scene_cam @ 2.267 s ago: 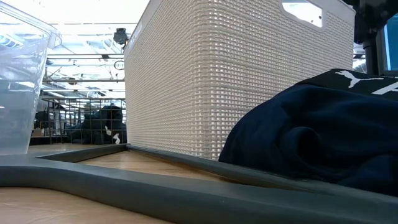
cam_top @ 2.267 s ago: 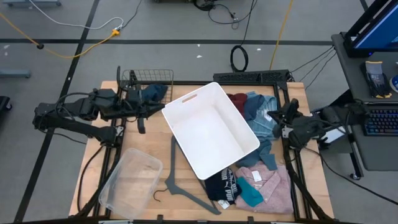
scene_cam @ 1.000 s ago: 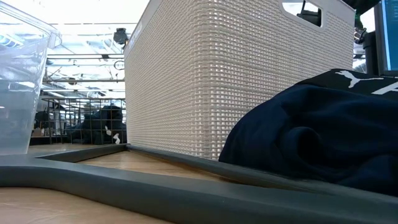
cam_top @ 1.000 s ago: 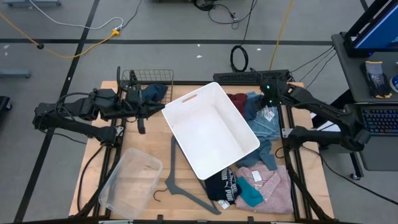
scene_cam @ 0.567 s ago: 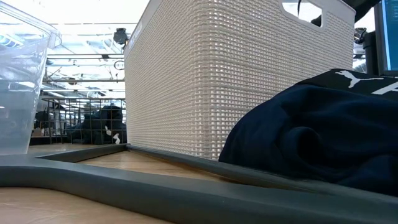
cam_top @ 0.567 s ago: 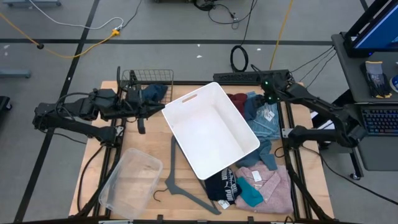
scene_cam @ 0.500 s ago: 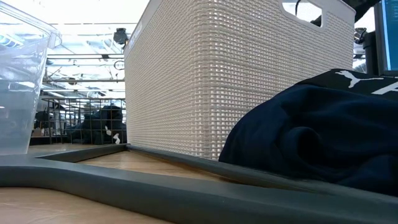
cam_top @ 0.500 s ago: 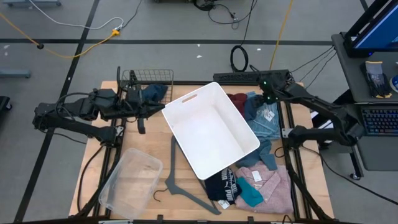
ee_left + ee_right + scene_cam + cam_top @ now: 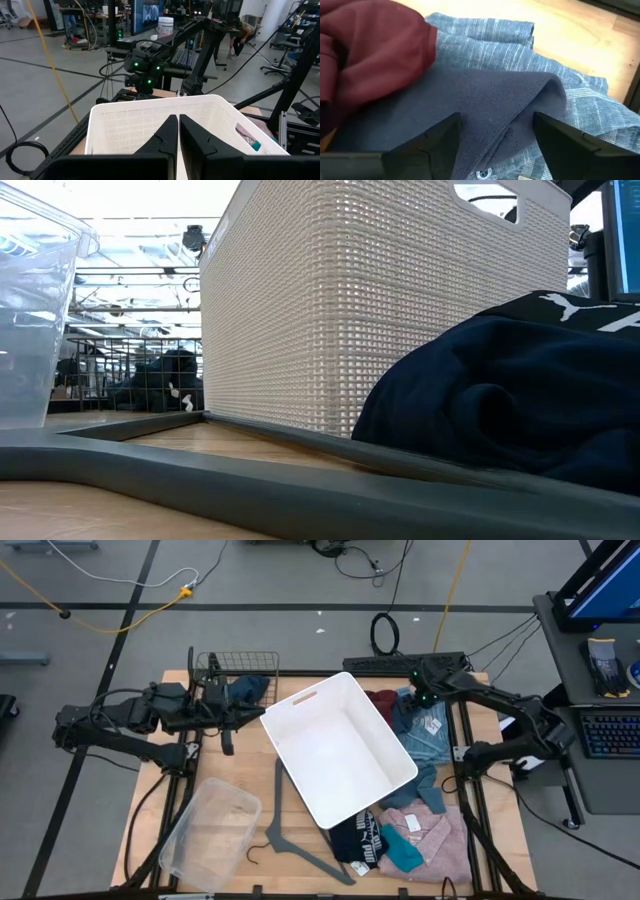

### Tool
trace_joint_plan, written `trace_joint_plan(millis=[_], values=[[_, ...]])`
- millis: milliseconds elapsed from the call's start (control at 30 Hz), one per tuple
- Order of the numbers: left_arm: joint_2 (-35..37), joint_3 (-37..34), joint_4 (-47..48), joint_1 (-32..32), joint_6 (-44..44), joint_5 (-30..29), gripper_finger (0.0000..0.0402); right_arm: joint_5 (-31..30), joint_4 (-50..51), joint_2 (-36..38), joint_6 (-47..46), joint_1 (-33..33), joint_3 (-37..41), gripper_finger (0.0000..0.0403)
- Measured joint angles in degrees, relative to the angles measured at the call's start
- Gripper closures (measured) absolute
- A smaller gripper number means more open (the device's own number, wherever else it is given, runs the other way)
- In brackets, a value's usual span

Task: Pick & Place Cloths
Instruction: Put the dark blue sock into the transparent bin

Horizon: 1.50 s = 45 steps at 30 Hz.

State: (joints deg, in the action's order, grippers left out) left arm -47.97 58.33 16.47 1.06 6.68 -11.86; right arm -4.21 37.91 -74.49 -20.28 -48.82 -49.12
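Note:
The cloths lie right of the white basket (image 9: 340,745): maroon (image 9: 382,700), slate-blue (image 9: 405,712) and a light-blue shirt (image 9: 428,732) at the far right; a pink shirt (image 9: 432,835), teal (image 9: 405,852) and black with white print (image 9: 358,838) at the near right. My right gripper (image 9: 420,692) hangs open over the far pile. In its wrist view the fingers (image 9: 497,140) stand on either side of a fold of slate-blue cloth (image 9: 490,107), beside the maroon one (image 9: 375,50). My left gripper (image 9: 228,722) waits shut at the table's left, pointing at the basket (image 9: 150,120).
A clear plastic bin (image 9: 210,835) sits at the near left and a grey hanger (image 9: 290,830) lies beside it. A wire basket holding a dark cloth (image 9: 240,685) stands at the far left. The white basket fills the table's middle.
My right gripper has crept a little toward the table's left above the far-right pile of cloths, its arm swinging with it. The cloths and the basket lie as before.

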Motion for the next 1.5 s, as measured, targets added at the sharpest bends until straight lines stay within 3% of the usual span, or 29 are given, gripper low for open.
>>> trace_joint_plan(millis=[300,767,1100,1500], values=[[0.0,0.0,0.0,0.0,-0.1,0.0,0.038,-0.1,-0.1,-1.3,-1.2,0.0,0.0,0.0215],[0.0,0.0,0.0,0.0,-0.2,0.0,0.038,-0.2,-0.4,-1.3,-3.5,0.0,0.0,0.0393],[0.0,0.0,0.0,0.0,-0.2,0.0,0.038,-0.4,-0.4,1.2,-5.0,0.0,0.0,0.0398],[0.0,0.0,0.0,0.0,-0.2,0.0,0.038,-0.2,-2.6,17.4,-6.5,0.0,0.1,0.0402]])
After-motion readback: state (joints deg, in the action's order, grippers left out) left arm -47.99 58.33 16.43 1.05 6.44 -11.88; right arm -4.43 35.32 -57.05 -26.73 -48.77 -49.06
